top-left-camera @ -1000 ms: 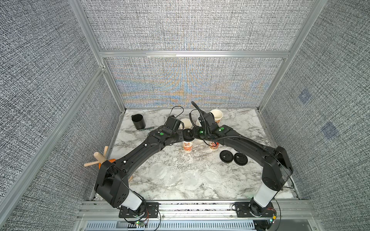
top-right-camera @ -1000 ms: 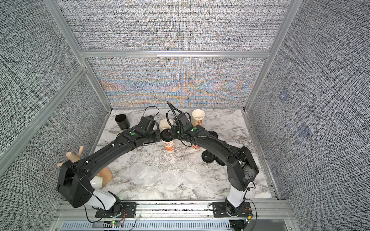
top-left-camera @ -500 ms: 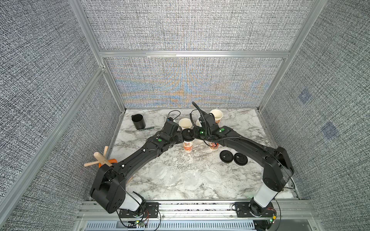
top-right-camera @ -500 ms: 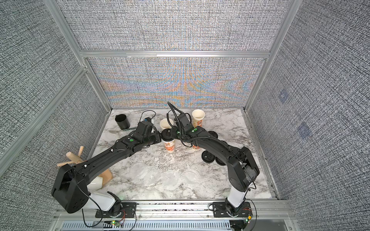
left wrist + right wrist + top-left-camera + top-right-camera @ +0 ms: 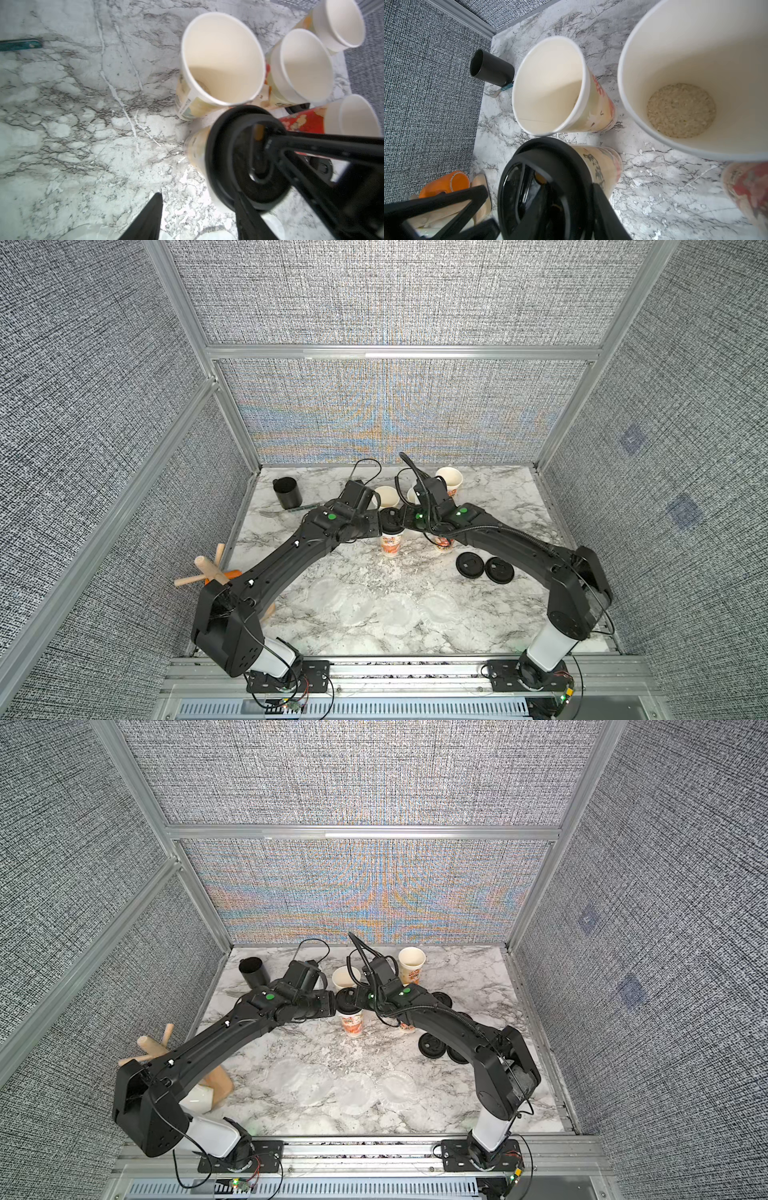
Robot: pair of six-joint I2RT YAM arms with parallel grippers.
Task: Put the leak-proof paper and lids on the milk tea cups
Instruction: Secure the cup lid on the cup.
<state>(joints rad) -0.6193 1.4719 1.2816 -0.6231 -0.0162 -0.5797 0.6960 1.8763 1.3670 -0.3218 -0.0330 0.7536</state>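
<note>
Several milk tea cups stand at the back: open ones (image 5: 386,495) (image 5: 451,479) and one (image 5: 391,542) wearing a black lid (image 5: 390,517). In the left wrist view the lidded cup (image 5: 196,145) sits by open cups (image 5: 222,58) (image 5: 305,64). My left gripper (image 5: 197,196) is open, one finger beside the lid's rim (image 5: 216,158). From the other side my right gripper (image 5: 564,193) is shut on the lid (image 5: 542,180). Several sheets of leak-proof paper (image 5: 332,593) (image 5: 397,610) (image 5: 440,605) lie flat on the front of the table.
Several loose black lids (image 5: 469,564) (image 5: 500,570) lie right of the cups. A plain black cup (image 5: 286,492) and a fork (image 5: 291,509) sit at the back left. A wooden rack (image 5: 203,572) with an orange cup (image 5: 446,182) stands at the left edge.
My left gripper's jaws have spread apart and let go of the black lid. The right gripper has stayed shut on the lid, over the same cup.
</note>
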